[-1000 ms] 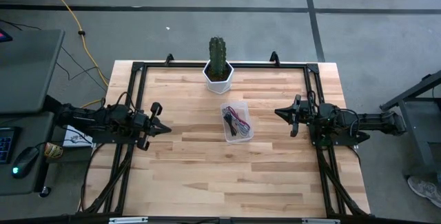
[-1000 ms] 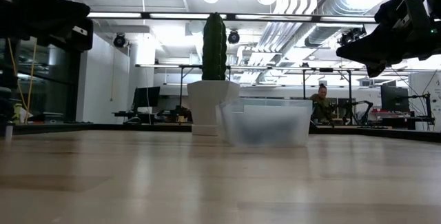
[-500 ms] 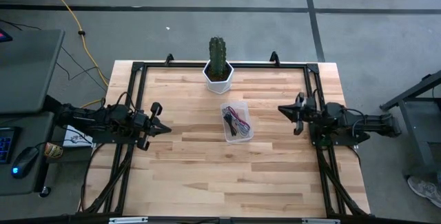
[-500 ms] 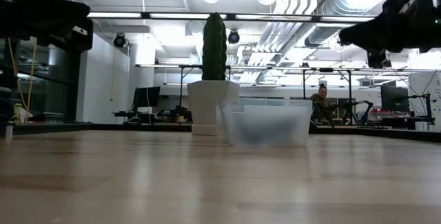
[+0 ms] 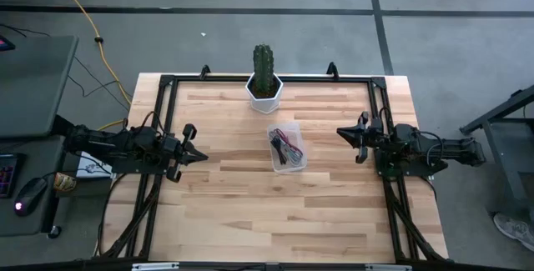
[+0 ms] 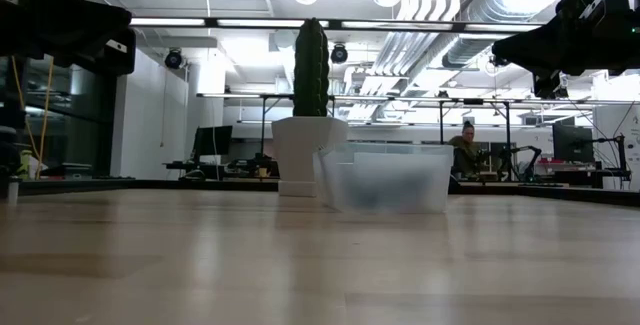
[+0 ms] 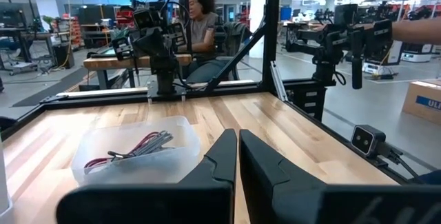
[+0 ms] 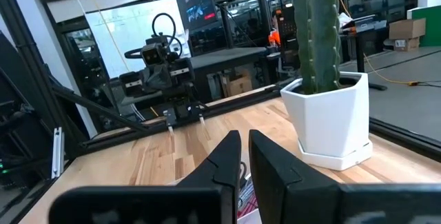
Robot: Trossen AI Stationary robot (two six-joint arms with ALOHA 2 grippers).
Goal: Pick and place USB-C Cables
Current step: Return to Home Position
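Note:
The USB-C cables [image 5: 286, 148], pink-red, grey and black strands coiled together, lie inside a clear plastic container [image 5: 294, 164] at the table's middle. In the left wrist view the cables [image 7: 138, 145] rest on the floor of the container [image 7: 103, 148]. My left gripper [image 5: 203, 156] hangs level over the table's left side, shut and holding nothing, its fingers [image 7: 238, 145] pointing toward the container. My right gripper [image 5: 340, 132] hangs level over the right side, shut and holding nothing, well clear of the container; it also shows high up in the low view [image 6: 498, 59].
A green cactus [image 5: 264, 62] in a white pot [image 5: 264, 92] stands just beyond the container, near the far edge. A black frame [image 5: 167, 87] runs around the tabletop. Bare wood lies in front of the container. A person [image 7: 200, 17] sits beyond the table.
My right gripper has tipped up from a downward slant to level and stayed shut. The left arm, the container and the cables have kept still.

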